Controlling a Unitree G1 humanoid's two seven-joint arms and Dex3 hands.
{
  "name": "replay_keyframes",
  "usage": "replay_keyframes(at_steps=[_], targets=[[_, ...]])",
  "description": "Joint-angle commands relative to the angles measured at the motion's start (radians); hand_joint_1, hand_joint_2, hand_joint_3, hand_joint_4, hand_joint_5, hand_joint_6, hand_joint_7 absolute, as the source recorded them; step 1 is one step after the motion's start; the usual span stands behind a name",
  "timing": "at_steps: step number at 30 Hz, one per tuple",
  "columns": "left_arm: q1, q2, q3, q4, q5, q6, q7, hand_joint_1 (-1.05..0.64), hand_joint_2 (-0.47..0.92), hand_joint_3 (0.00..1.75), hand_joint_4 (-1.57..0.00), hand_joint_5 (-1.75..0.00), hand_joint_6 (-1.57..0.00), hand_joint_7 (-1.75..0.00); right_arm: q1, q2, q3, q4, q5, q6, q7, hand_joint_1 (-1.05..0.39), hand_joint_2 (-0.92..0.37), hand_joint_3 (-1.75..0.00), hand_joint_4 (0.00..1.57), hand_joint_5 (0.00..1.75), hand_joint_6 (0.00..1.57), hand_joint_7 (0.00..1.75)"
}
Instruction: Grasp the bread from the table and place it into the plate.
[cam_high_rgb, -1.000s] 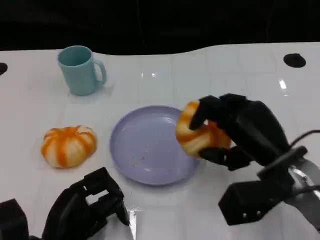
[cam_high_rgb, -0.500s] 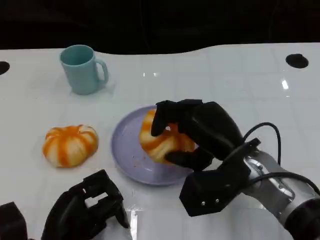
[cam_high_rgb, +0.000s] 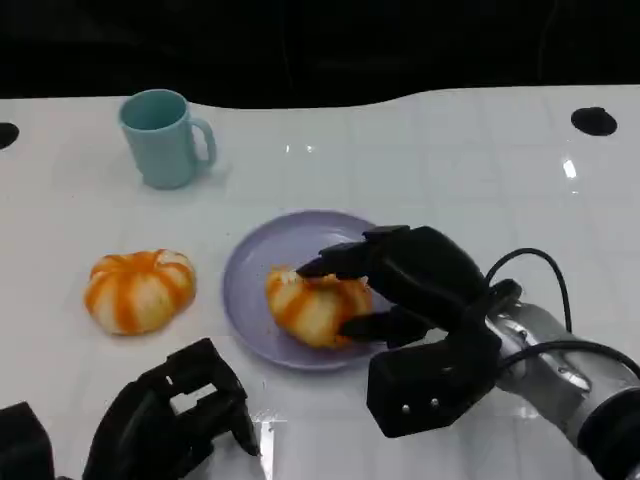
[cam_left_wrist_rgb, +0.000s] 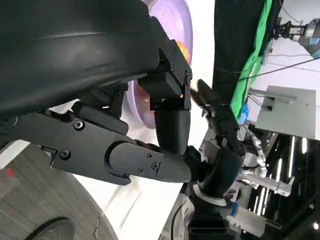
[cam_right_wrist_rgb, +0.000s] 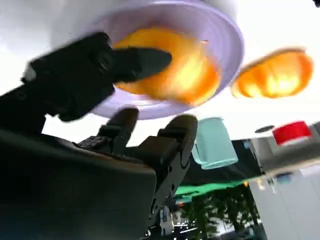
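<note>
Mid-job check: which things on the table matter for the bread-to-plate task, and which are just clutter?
Job: bread just released by the right hand, onto the purple plate.

Lying about: second orange bun, teal mug, idle left hand.

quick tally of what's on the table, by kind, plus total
Bread: 2, one on the plate, one on the table
Plate: 1
Mug: 1
Total: 4
</note>
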Motion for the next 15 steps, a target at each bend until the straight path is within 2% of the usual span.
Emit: replay_keyframes(at_steps=[1,9,15], targets=[[0.003,0.008,0.000,-0.004,-0.001,-0.003,0.003,-0.62,0.92,0.08,-0.71,-1.75,-0.68,-1.40,0.034,-0.028,-0.012,-0.088,0.032,0.023,0.058,-0.59,-0.92,-0.22,0.18,0.10,0.32,0.00],[0.004,0.006,-0.004,-0.008,0.004,-0.004,0.012,-0.62,0.92,0.08,-0.70,-1.74,-0.68,-1.38,0.173,-0.102,-0.057,-0.352,0.103,0.053,0.190,-0.62,-0.92,-0.30,0.14,0.10,0.26,0.00],[0.003,0.004,-0.006,-0.011,0.001,-0.003,0.010,-0.62,0.92,0.09,-0.70,-1.74,-0.68,-1.36,0.308,-0.169,-0.122,-0.497,0.216,-0.035,0.216,-0.58,-0.92,-0.27,0.23,0.18,0.30,0.03]])
